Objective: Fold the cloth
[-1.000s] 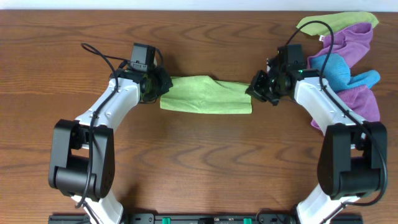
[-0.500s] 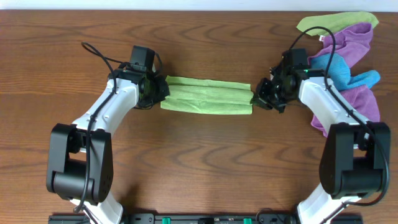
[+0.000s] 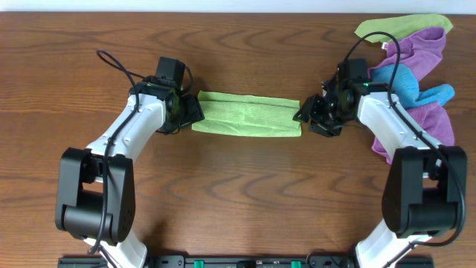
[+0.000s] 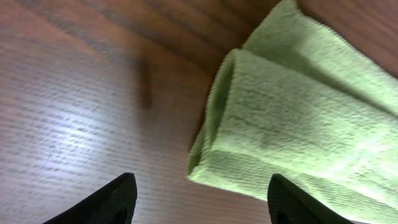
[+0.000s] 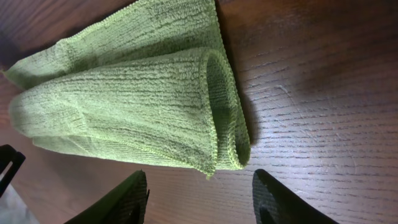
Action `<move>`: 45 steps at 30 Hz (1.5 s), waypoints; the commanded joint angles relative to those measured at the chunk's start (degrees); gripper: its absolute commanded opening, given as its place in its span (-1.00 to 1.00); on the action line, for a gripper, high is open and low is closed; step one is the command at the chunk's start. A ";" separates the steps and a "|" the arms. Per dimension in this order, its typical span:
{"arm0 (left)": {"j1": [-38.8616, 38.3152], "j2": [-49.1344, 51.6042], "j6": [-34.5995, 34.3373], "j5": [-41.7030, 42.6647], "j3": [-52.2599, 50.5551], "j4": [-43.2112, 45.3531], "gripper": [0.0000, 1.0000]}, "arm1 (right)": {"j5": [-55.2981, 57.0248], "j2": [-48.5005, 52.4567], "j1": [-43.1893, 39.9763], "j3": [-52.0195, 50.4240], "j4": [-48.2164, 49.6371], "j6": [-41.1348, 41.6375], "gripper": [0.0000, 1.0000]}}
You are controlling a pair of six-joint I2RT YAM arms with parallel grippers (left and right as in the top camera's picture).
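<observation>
Toward the far edge of the worktop [image 3: 238,201], the cloth [image 3: 247,123] lies folded in a long strip. Left gripper [image 3: 191,112] sits at one end, right gripper [image 3: 305,116] at the other, both jaws parted, holding nothing.

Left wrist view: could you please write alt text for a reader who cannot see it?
A folded light green cloth lies on a brown wooden table, its near end showing looped layers. The left tool is open, its two dark fingertips apart at the bottom edge of the picture, holding nothing.
</observation>
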 commanded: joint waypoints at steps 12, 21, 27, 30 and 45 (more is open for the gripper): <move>0.09 -5.84 5.73 -4.39 4.33 2.34 -0.88 | 5.07 -0.61 1.79 10.23 -0.76 -3.02 -0.97; -4.24 0.20 6.34 -3.56 4.31 5.97 -0.88 | 17.18 -0.57 7.48 10.21 -1.05 -5.46 -0.98; -7.02 3.06 6.32 -3.91 4.31 8.15 -0.88 | 19.47 -0.11 8.52 10.03 -1.60 -6.05 -0.97; -7.13 4.13 6.32 -3.93 4.31 9.18 -0.88 | 19.43 0.74 8.55 10.01 -1.77 -6.45 -0.97; -7.19 7.93 6.73 -7.10 4.31 9.51 -0.88 | 20.35 8.44 11.41 10.01 -0.83 -8.17 -0.97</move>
